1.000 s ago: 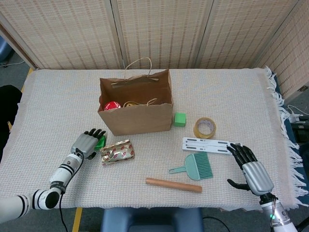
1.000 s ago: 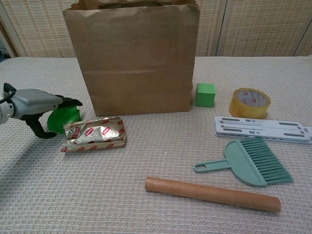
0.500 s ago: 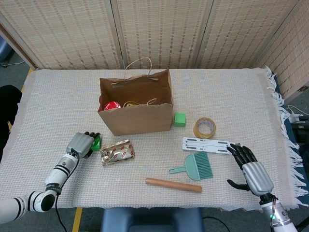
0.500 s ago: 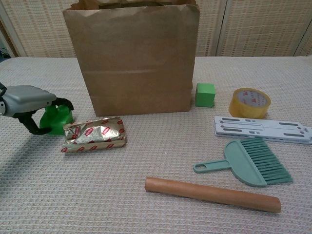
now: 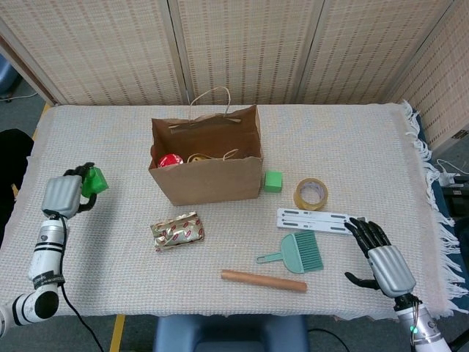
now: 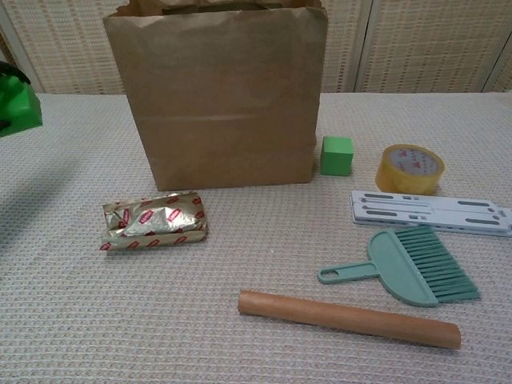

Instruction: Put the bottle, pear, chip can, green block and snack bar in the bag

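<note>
Head view first: the left hand (image 5: 64, 194) sits at the far left of the frame, lifted clear of the woven cloth-covered table (image 5: 110, 139) and holding a bright green block (image 5: 93, 180) in its curled fingers; half a second ago it was low beside the crinkled gold-and-red foil snack bar (image 5: 177, 230), which now lies alone left of centre. The open brown paper bag (image 5: 207, 167) stands upper centre, with a red round item (image 5: 170, 160) visible inside. A second, paler green cube (image 5: 273, 180) rests just beside the bag's right corner, near a roll of clear tape (image 5: 311, 193), a flat white slotted plate (image 5: 316, 221), a teal hand brush (image 5: 296, 254) and a wooden rod (image 5: 264, 280). The right hand (image 5: 382, 255) rests at lower right, fingers spread, holding nothing, unchanged. Chest view: only the bright green block (image 6: 19, 112) shows at the upper left edge with dark fingertips over it, where before it sat at table level; the snack bar (image 6: 154, 221) lies before the bag (image 6: 216, 96), unmoved.
</note>
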You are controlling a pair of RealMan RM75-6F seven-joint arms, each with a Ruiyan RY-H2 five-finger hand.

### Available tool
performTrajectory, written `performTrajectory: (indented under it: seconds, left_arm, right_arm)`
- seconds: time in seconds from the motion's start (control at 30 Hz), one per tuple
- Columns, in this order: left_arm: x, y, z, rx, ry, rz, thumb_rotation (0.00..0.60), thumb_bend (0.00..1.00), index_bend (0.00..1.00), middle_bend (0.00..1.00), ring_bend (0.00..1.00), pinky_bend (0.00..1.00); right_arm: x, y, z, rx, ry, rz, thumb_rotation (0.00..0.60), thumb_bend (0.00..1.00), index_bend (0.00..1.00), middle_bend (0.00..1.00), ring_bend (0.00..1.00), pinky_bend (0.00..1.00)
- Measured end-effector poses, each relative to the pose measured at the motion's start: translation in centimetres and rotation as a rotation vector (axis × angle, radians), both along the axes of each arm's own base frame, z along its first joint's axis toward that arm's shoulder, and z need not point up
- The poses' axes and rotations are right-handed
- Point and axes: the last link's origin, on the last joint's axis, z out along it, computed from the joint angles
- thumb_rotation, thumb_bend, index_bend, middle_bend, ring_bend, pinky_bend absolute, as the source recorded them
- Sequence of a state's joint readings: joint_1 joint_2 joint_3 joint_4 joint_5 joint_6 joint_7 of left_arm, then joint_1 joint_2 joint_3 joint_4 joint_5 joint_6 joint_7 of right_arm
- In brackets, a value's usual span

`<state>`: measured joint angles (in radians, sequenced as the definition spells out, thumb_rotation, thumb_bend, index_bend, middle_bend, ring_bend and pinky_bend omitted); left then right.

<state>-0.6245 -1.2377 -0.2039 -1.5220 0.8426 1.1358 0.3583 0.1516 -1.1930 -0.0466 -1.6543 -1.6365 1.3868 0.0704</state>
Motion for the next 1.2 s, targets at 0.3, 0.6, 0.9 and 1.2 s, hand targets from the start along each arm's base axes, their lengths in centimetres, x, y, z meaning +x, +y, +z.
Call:
performTrajectory:
  seconds: [0.3,0.6,0.9,1.2]
  left_arm:
    - [3.8,1.0,4.1,0.226,-0.457,0.032,0.600,0.61,0.67,0.66,0.62,0.73]
    - [12.5,1.4,3.2,0.165,-0.655,-0.131,0.600,0.61,0.67,0.66,0.62,0.73]
    - [19.9,1.0,-0.6,0.041,-0.689,-0.278,0.600,0.61,0.67,0.66,0.62,0.73]
    - [22.4,2.9,-2.4,0.043,-0.608,-0.347,0.600,0.61,0.67,0.66,0.62,0.72]
  right_arm:
    - [0.1,0.1,-0.1,-0.001,0.006,0.007,0.600,0.07,0.00,0.00,0.00,0.00]
    - [0.1,0.2,0.0,-0.001,0.006,0.009,0.600,0.07,0.00,0.00,0.00,0.00]
    - [0.0,0.1,0.2,0.001,-0.002,0.006,0.600,0.07,0.00,0.00,0.00,0.00]
    - [-0.1,0.0,0.4,-0.001,-0.010,-0.005,0.600,0.07,0.00,0.00,0.00,0.00]
